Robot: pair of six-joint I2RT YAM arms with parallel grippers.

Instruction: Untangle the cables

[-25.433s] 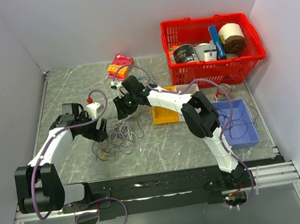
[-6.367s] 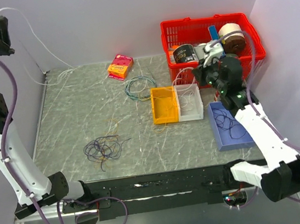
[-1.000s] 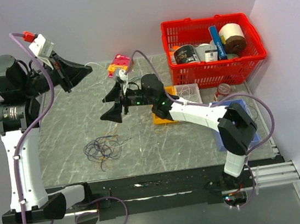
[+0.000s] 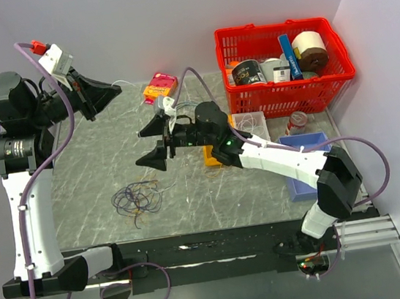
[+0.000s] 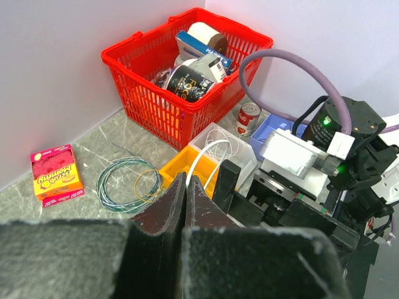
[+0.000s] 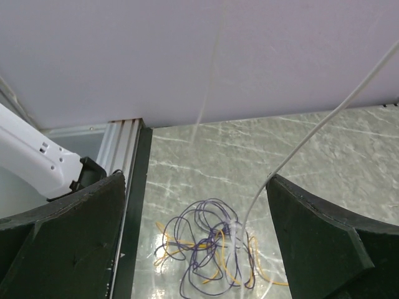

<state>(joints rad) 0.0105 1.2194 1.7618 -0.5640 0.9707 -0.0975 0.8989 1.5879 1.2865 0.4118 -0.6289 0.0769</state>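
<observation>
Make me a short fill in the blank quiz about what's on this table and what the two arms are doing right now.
1. The basket at the back right is ___.
2. The right fingers stand wide ___.
3. The left fingers, raised high, are ___ on a thin white cable.
4. The tangled cables lie on the table nearer the ___ arm.
Missing words: red; open; shut; left.

Grey marbled table [image 4: 213, 192], plain white walls [image 4: 168, 21]

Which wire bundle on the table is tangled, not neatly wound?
The purple-and-yellow cables, sprawled in crossing loops; the blue-green wire coil is a tidy ring.
</observation>
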